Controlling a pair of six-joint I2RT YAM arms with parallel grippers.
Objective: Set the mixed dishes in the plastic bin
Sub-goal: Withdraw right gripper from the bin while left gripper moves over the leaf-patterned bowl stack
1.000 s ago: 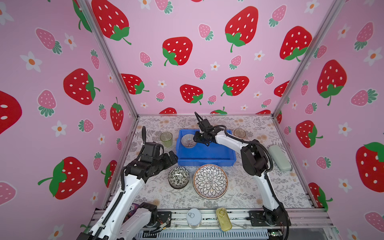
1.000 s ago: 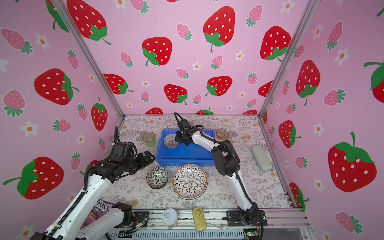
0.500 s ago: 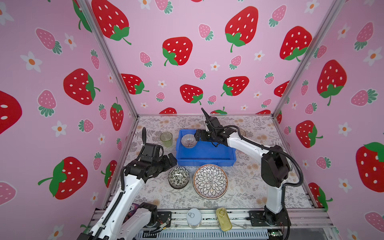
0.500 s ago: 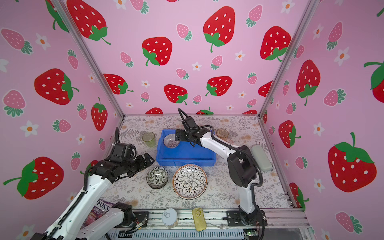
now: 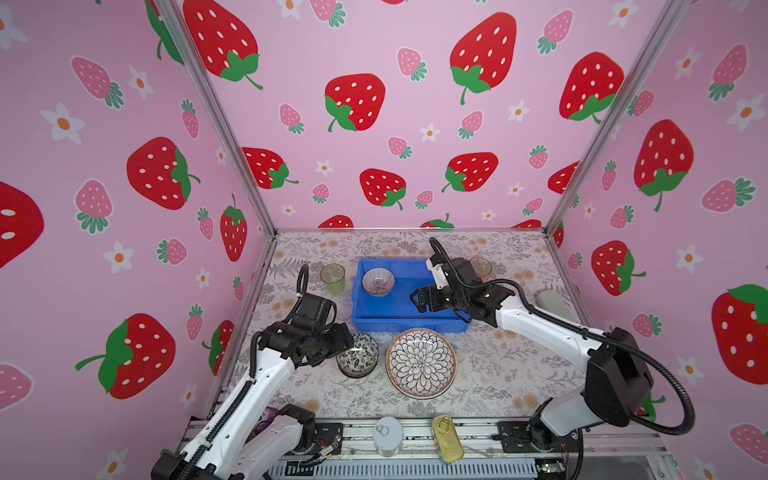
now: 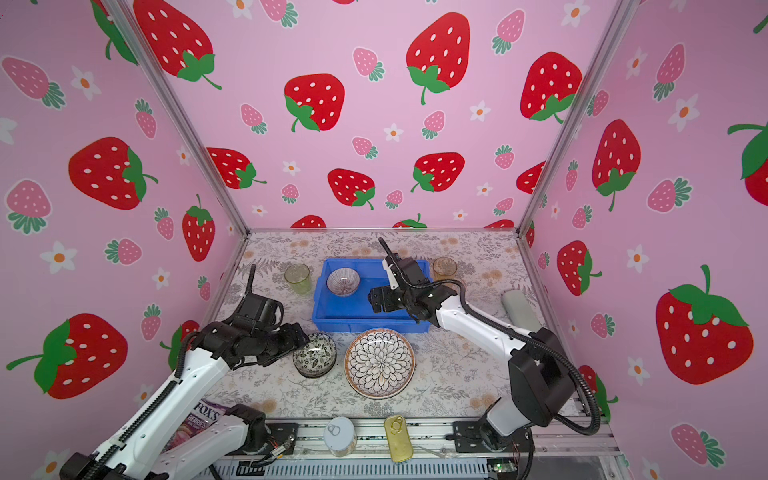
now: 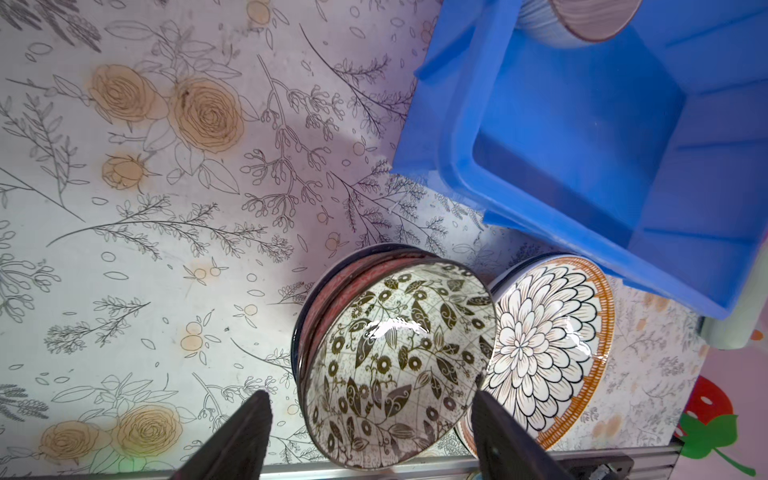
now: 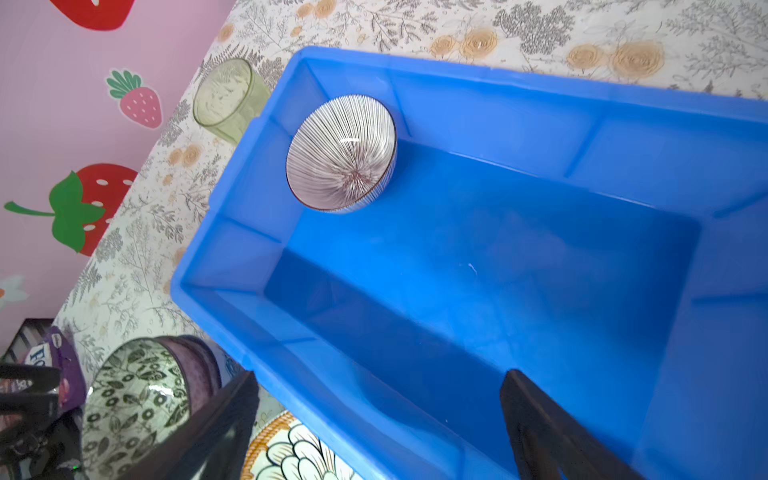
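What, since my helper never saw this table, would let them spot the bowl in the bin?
Find the bright-blue bin toward the back of the floral table. In its far left corner sits a small bowl, the only dish inside. Fine purple stripes fan from its centre, unlike the black-floral bowl out front.

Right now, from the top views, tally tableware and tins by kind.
Bowls: 2, purple-striped bowl, black-floral bowl
Plates: 1, petal-patterned plate
Tumblers: 2, green tumbler, amber tumbler
Tins: 2, silver round tin, gold oval tin
Total: 7, nested pieces uncounted.
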